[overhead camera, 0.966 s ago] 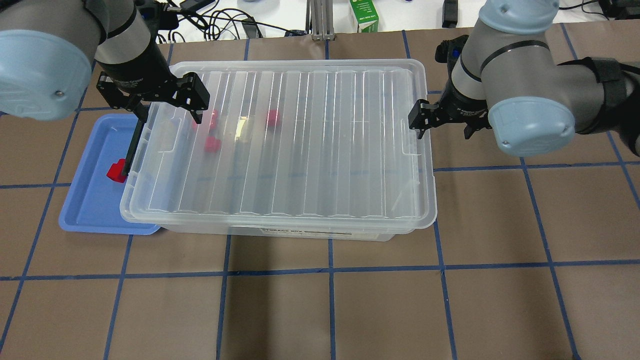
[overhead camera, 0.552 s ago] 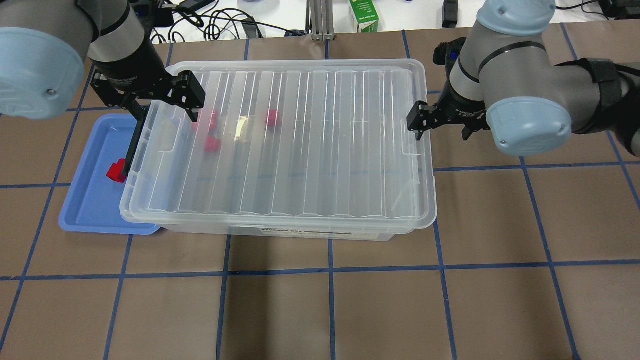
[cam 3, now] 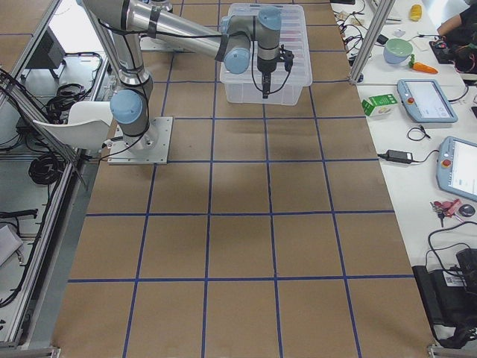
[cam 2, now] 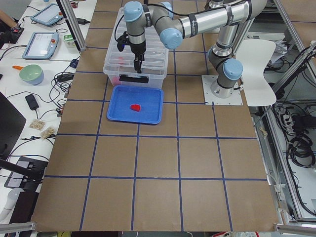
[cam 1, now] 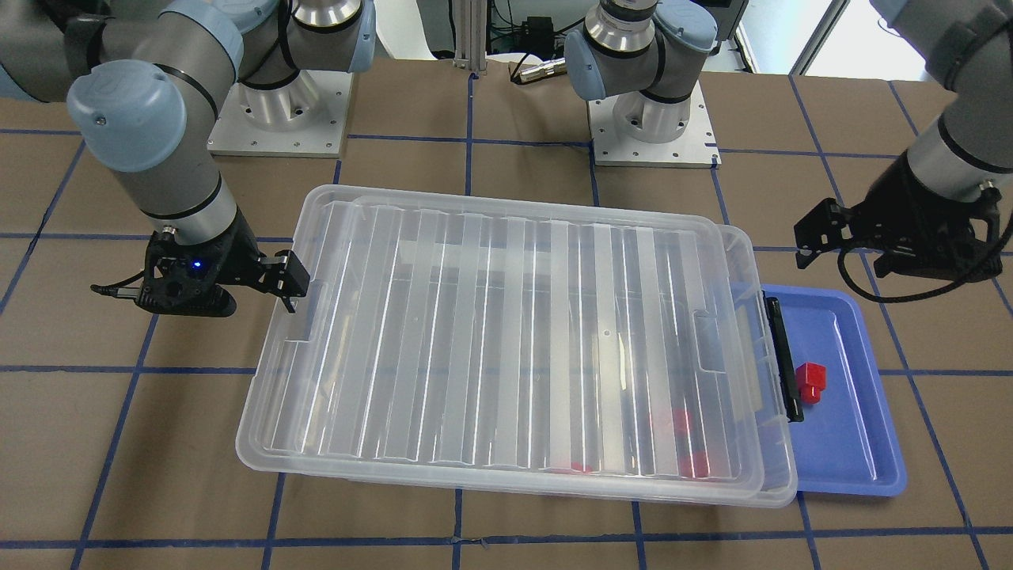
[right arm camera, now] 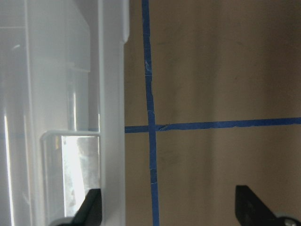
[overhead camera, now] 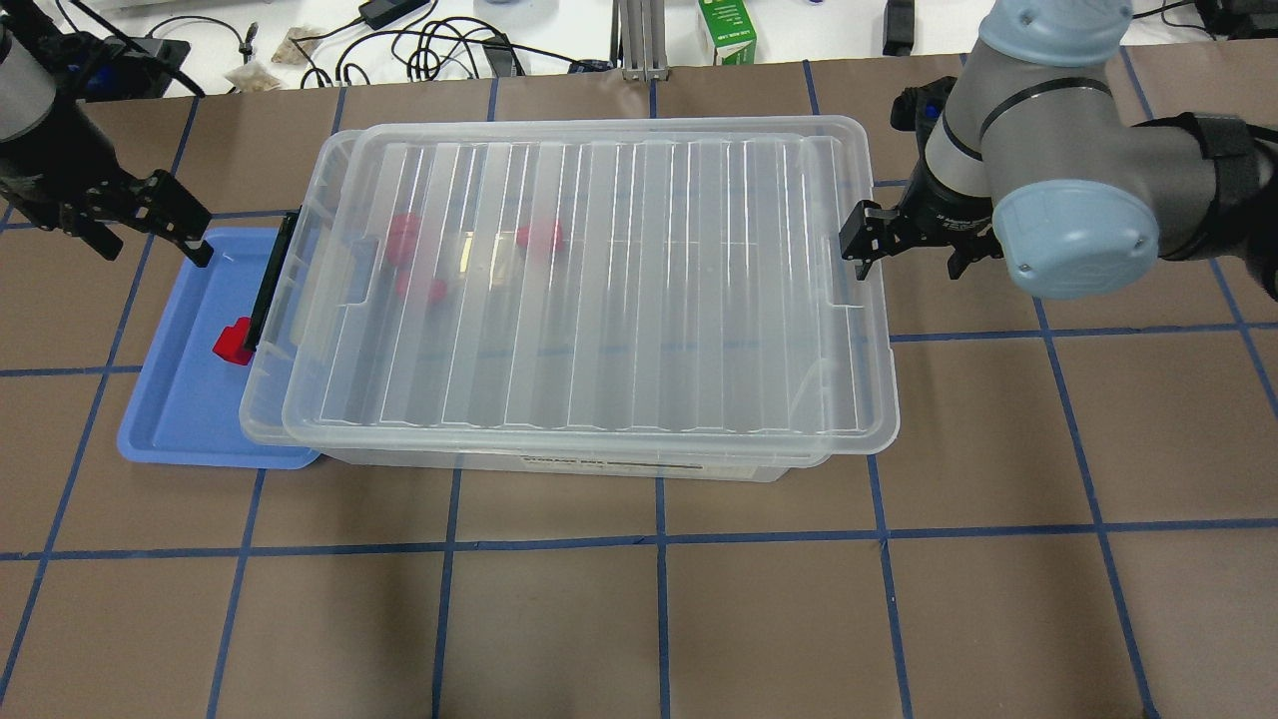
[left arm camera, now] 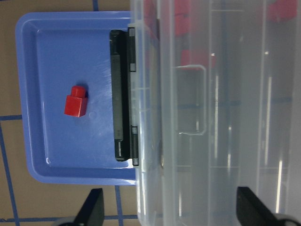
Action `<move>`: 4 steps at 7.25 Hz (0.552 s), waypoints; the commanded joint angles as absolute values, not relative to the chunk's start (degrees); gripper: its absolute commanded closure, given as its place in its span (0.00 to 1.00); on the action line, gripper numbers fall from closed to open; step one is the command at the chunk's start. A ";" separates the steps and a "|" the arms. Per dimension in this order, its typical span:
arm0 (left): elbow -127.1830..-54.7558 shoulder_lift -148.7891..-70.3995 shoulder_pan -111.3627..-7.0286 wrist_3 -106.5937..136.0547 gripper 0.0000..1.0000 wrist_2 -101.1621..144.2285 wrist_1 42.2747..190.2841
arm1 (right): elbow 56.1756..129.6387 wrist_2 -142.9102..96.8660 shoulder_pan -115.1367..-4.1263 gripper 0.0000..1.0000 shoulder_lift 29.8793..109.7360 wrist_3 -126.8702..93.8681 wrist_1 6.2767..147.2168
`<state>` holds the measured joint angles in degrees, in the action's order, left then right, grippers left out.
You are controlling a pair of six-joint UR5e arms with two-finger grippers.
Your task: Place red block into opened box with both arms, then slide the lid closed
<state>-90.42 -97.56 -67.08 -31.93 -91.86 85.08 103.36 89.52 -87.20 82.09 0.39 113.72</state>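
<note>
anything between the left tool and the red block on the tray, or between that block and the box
Nothing visible stands between the left tool and the red block, which lies bare on the blue tray. The lid blocks the way into the box: it covers all but a thin strip at the tray end.

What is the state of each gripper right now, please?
Left gripper: open, empty, near the blue plastic tray.
Right gripper: open, empty, beside the clear ridged plastic lid, at its short edge.
</note>
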 commanded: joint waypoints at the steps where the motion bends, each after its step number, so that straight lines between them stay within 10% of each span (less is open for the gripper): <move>1: -90.53 -102.28 -62.50 -41.01 0.00 -91.84 80.97 | 103.45 89.56 -85.00 0.00 82.26 2.80 113.38; 4: -90.70 -108.43 -60.91 -45.33 0.00 -91.67 75.01 | 103.45 90.00 -82.71 0.00 82.53 7.89 112.68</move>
